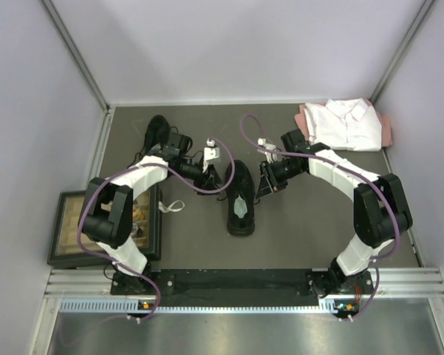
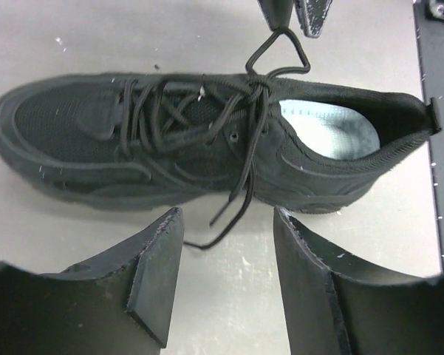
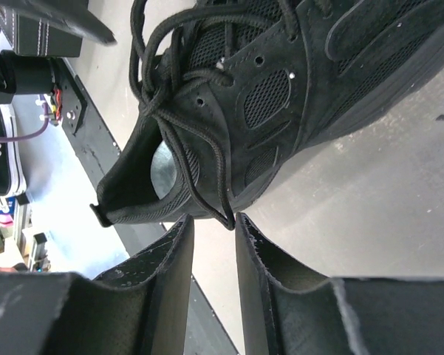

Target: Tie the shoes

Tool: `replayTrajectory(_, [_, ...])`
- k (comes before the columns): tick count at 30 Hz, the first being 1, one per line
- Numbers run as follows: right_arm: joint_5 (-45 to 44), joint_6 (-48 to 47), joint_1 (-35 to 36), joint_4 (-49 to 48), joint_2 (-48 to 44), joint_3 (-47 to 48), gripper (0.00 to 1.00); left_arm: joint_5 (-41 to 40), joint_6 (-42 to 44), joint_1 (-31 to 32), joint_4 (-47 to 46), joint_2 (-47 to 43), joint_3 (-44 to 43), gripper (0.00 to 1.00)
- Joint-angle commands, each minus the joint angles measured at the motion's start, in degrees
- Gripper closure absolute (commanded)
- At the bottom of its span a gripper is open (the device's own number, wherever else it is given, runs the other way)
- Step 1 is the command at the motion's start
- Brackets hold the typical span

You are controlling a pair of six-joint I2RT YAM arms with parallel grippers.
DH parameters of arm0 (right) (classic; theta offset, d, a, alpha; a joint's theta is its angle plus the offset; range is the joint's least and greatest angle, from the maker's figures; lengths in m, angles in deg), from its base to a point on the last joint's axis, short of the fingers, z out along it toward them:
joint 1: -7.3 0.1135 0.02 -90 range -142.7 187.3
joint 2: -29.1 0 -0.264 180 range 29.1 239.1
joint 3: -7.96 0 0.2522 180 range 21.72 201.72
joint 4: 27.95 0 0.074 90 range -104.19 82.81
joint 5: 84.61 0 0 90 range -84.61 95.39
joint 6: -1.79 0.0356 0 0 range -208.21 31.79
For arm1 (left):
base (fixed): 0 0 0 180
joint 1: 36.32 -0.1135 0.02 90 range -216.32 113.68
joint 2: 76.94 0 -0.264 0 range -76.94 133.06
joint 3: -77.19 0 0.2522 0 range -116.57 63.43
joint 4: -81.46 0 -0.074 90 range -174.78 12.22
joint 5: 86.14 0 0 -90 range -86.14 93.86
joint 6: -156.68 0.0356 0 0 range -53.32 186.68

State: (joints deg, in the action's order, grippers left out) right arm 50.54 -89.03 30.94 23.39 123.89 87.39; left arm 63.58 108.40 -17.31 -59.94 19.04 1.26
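One black shoe [image 1: 241, 198] with a pale grey insole lies mid-table, heel toward the arms. It shows upright in the left wrist view [image 2: 170, 140] and in the right wrist view [image 3: 281, 96]. Its laces [image 2: 207, 111] are crossed, and loose ends [image 2: 229, 214] trail on the table. My left gripper [image 1: 209, 183] [image 2: 227, 222] is open and empty just left of the shoe. My right gripper [image 1: 264, 185] [image 3: 214, 222] is narrowly open, with a lace loop [image 3: 225, 211] at its mouth touching one fingertip [image 3: 241, 220]. The second black shoe [image 1: 159, 133] lies at the back left.
A folded white shirt [image 1: 346, 124] lies on a pink cloth at the back right. A dark framed box [image 1: 96, 229] sits by the left arm, with a white cord [image 1: 171, 207] beside it. Grey walls close in the left, right and back sides.
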Motion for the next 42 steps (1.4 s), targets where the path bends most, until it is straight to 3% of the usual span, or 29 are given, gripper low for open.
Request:
replayTrajectory(1, [1.61,-0.06,0.44,-0.67,0.40,2.97,0.71,-0.22,3.90,1.74,-1.81,1.04,-2.69,0.45])
replayTrajectory(8, [1.44,-0.41,-0.17,-0.23,0.32,2.97,0.71,-1.80,7.67,2.35,1.61,1.92,-3.92,0.71])
replayTrajectory(9, [1.44,-0.41,-0.43,-0.14,0.32,2.97,0.71,-1.98,8.81,2.27,2.66,1.93,-4.18,0.81])
replayTrajectory(12, [1.17,-0.76,-1.13,0.38,0.32,3.32,0.71,-3.30,10.21,2.00,6.52,1.93,-5.32,0.95])
replayTrajectory(14, [0.82,-1.29,-1.49,0.82,0.32,3.41,0.71,-4.35,11.10,1.56,8.99,1.14,-5.51,1.00])
replayTrajectory(26, [1.70,-0.24,-1.84,-0.58,1.90,5.43,0.69,-8.83,12.78,-2.48,12.43,-0.36,-3.83,1.00])
replayTrajectory(30, [3.54,0.38,-1.14,-1.28,1.99,6.14,0.62,-10.41,12.34,-2.74,12.43,0.08,-3.75,1.00])
replayTrajectory(42, [3.02,5.21,2.90,-5.68,3.65,6.40,0.62,-11.03,13.57,-4.15,15.15,0.26,-3.05,1.00])
